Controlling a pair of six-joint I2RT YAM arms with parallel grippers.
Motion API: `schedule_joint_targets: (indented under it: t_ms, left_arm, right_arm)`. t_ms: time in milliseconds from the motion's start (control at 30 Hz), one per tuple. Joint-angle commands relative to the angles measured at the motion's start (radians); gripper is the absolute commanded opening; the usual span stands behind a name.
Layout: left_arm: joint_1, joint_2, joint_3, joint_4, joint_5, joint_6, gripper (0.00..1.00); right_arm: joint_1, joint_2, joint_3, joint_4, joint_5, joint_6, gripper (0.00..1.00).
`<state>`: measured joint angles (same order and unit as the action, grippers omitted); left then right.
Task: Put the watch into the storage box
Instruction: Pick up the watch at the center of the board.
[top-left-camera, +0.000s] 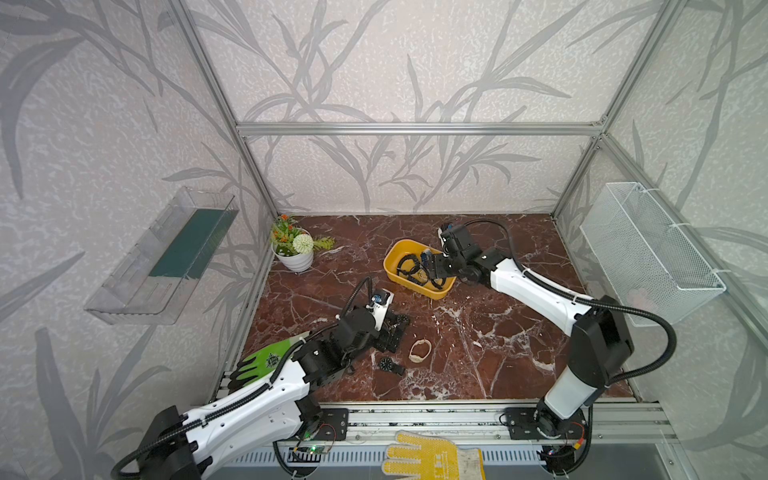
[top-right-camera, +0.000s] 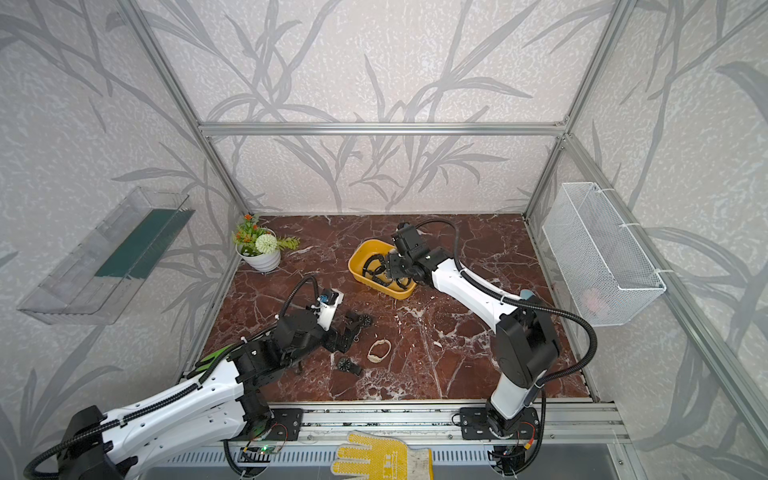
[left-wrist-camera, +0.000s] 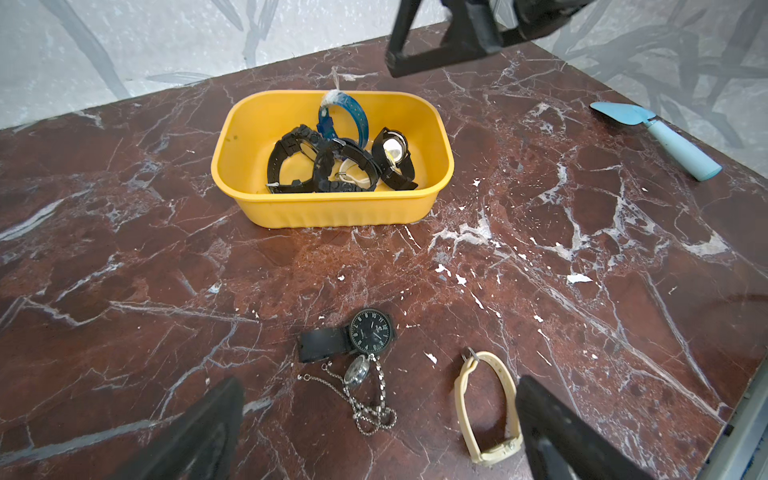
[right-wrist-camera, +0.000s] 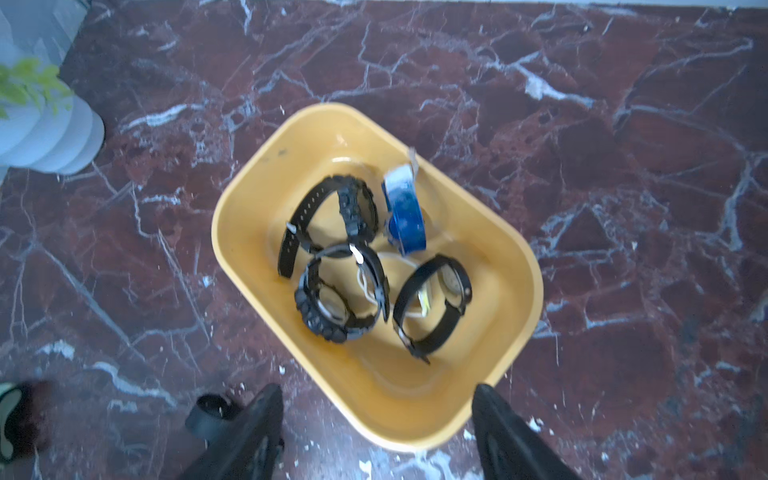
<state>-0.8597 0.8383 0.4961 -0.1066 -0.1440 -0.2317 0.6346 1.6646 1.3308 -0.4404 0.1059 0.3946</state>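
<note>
R claw (right-wrist-camera: 374, 388) apart, empty, hovering over storage box (right-wrist-camera: 245, 249) w/ black watches (right-wrist-camera: 340, 299) below it. L claw (left-wrist-camera: 378, 382) wide apart; black-dial watch (left-wrist-camera: 371, 331) on tabletop (left-wrist-camera: 124, 249) just ahead, untouched; cream watch (left-wrist-camera: 486, 407) beside its finger.

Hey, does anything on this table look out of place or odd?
Four watches lie loose outside the storage box: two black watches, a chained watch by one of them, a cream watch. A blue trowel lies there too.

High top views overlook the whole table (top-left-camera: 498, 353); both wrist views share the storage box (left-wrist-camera: 332, 210).
</note>
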Motion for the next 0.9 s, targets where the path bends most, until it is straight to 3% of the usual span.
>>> schedule_joint_targets:
  t_ms: [0, 167, 300, 433, 867]
  left_arm:
    - [-0.002, -0.037, -0.027, -0.072, 0.047, -0.060, 0.99]
    - [-0.002, -0.103, -0.077, -0.090, 0.119, -0.126, 0.99]
    - [-0.004, -0.142, -0.117, -0.066, 0.152, -0.150, 0.99]
    - [-0.004, -0.135, -0.120, -0.057, 0.182, -0.153, 0.99]
    - [-0.004, -0.060, -0.096, -0.064, 0.212, -0.150, 0.99]
  right_arm:
    - [0.036, -0.091, -0.115, -0.017, -0.030, -0.004, 0.72]
    - [0.125, -0.221, -0.319, -0.007, -0.058, 0.050, 0.70]
    - [0.232, -0.237, -0.418, 0.028, -0.054, 0.105, 0.64]
    - [0.307, -0.200, -0.455, 0.083, -0.077, 0.157, 0.51]
    - [0.377, -0.044, -0.425, 0.124, -0.040, 0.182, 0.39]
